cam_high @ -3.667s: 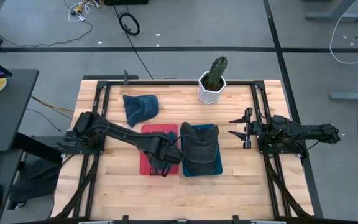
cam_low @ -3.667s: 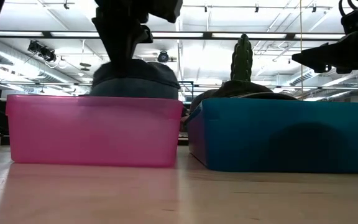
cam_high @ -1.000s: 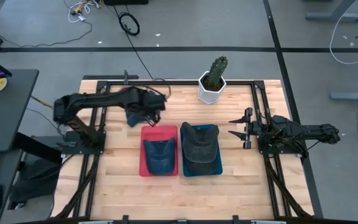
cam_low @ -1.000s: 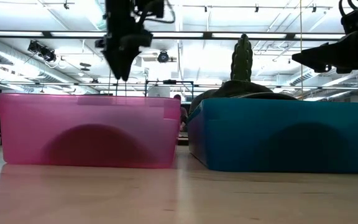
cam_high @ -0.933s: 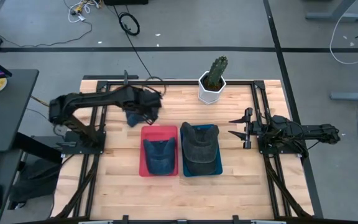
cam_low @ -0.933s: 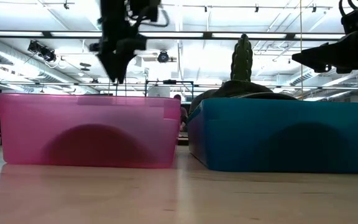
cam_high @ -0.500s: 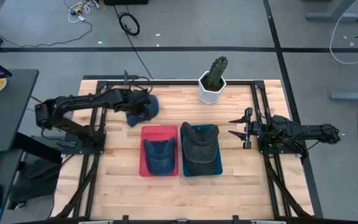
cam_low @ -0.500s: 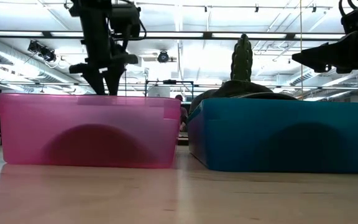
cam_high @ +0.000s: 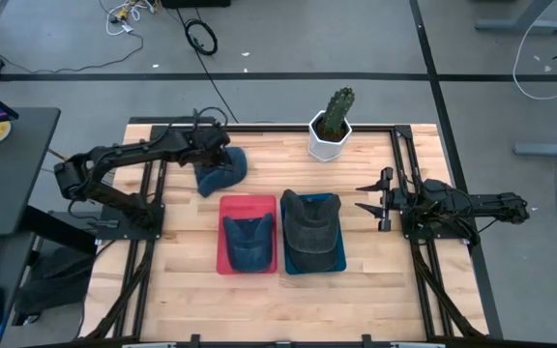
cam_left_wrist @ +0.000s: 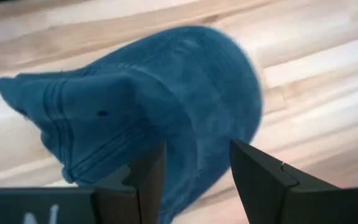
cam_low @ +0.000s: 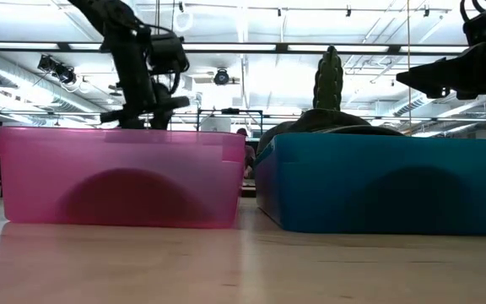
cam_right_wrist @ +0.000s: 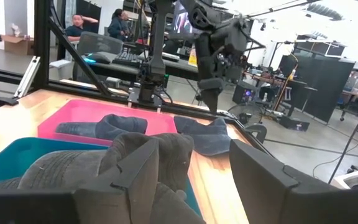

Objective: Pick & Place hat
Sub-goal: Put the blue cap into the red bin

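Note:
A loose blue hat [cam_high: 222,166] lies on the wood at the table's far left, and fills the left wrist view [cam_left_wrist: 166,106]. My left gripper [cam_high: 211,145] hangs open just above it, its two fingers [cam_left_wrist: 148,180] over the hat's near part; I see no touch. Another blue hat [cam_high: 249,242] lies in the pink bin [cam_high: 226,205]. A dark grey hat [cam_high: 310,227] lies in the blue bin [cam_high: 337,263]. My right gripper [cam_high: 370,193] waits open at the table's right side, above the table.
A cactus in a white pot [cam_high: 332,124] stands at the far edge, right of the loose hat. The two bins stand side by side at the table's middle. Black frame rails [cam_high: 153,184] run along the left and right sides. People sit in the room beyond [cam_right_wrist: 79,25].
My left gripper has gone from above the pink bin's middle toward the table's far left corner and down, and now stands over the loose blue hat. The blue hat it held now lies in the pink bin; the dark grey hat has kept still.

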`<state>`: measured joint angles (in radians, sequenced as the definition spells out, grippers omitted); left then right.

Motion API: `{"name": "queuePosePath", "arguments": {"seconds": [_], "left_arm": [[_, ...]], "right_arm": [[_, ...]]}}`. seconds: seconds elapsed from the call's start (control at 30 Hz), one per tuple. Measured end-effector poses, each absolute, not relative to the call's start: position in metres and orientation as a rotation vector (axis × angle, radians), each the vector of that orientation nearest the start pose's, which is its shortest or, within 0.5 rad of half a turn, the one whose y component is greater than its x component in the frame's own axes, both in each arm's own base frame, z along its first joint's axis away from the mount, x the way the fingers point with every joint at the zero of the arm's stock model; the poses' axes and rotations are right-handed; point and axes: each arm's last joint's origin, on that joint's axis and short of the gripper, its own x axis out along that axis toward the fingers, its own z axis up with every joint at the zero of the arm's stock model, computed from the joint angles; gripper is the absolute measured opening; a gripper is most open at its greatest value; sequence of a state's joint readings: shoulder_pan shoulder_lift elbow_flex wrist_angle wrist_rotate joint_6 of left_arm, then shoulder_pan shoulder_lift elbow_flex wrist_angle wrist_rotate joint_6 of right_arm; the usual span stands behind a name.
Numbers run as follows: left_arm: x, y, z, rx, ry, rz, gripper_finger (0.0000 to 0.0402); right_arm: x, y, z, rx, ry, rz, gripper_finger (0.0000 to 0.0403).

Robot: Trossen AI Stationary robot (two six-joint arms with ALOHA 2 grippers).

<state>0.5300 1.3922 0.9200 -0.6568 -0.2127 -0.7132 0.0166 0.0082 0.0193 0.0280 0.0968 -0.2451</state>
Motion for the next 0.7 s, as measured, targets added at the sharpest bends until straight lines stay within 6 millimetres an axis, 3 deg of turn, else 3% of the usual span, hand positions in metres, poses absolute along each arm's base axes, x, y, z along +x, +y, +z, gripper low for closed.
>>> {"name": "queuePosePath", "arguments": {"seconds": [0.3, 0.7], "left_arm": [[0.204, 0.145, 0.188, -0.861, 0.837, 1.096, 0.0181], [0.209, 0.150, 0.177, -0.884, 0.773, 1.069, 0.0179]], "right_arm": [[0.097, -0.001, 0.172, -0.243, -0.029, -0.085, 0.0201], [0.097, -0.001, 0.172, -0.243, -0.029, -0.085, 0.0201]]}}
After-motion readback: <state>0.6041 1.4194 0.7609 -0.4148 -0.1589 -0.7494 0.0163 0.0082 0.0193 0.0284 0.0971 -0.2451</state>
